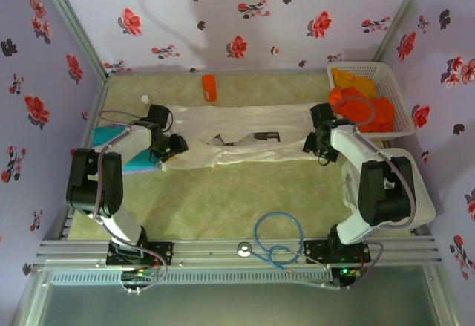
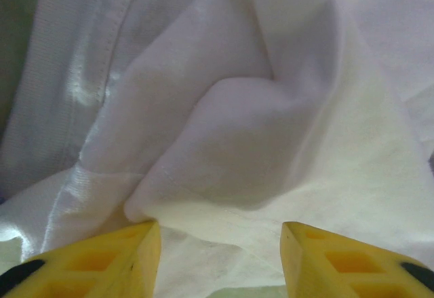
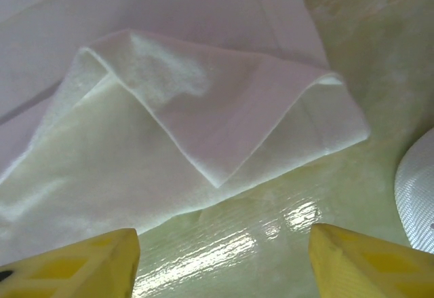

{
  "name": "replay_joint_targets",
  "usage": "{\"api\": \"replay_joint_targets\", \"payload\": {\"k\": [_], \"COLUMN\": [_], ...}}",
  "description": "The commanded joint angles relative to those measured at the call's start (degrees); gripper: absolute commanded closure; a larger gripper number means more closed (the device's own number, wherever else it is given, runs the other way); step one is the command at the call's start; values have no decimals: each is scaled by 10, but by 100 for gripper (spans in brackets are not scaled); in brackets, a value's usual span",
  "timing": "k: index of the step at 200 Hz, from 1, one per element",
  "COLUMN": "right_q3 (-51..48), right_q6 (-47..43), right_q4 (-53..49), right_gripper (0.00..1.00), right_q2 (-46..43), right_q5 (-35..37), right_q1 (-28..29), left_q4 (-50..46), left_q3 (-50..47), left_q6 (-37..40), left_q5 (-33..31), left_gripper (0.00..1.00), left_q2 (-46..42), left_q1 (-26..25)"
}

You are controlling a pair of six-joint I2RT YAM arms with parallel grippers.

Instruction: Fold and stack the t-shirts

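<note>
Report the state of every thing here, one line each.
white t-shirt, spread out, partly folded, left end rumpled.
teal t-shirt, lying at the left edge, partly hidden.
orange t-shirts, heaped unfolded in the basket.
orange bottle, upright by the far wall.
left hand, open over white cloth.
right hand, open over the shirt's folded corner.

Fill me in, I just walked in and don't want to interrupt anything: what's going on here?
Two robot arms are working on a white shirt spread across the table. The left gripper is over its rumpled left end. The right gripper is by a folded-over corner at its right end. Both have their jaws apart, gripping nothing. A teal shirt lies under the left arm, and rumpled orange shirts sit in the basket at the back right.
</note>
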Motion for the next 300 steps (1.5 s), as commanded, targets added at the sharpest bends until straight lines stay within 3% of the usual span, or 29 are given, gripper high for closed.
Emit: {"api": "replay_joint_targets", "payload": {"k": [1, 73, 146, 175, 208, 232, 268, 300], "right_q3": [-15, -7, -7, -8, -8, -6, -7, 1], "right_q6": [13, 27, 29, 26, 24, 26, 27, 28], "right_q4": [13, 73, 77, 76, 78, 80, 89, 88], "right_gripper": [35, 46, 50, 51, 55, 57, 58, 68], "right_q2": [-5, 52, 57, 61, 66, 74, 89, 92], "right_q5": [19, 35, 52, 54, 52, 52, 52, 58], "right_q1": [-2, -3, -3, -4, -4, -4, -5, -4], "left_q4": [-2, 19, 50, 50, 50, 43, 33, 23], "left_q3": [-9, -23, -15, 3, 16, 21, 21, 21], "left_q6": [5, 8, -6, -7, -8, -7, -3, 2], "left_q5": [-25, -43, -48, -45, -45, -44, -45, -48], "left_gripper": [49, 51, 58, 66, 86, 95, 99, 100], "left_q2": [10, 8, 19, 34, 42, 42, 26, 18], "left_q1": [2, 2, 2, 2, 2, 3, 2, 2]}}
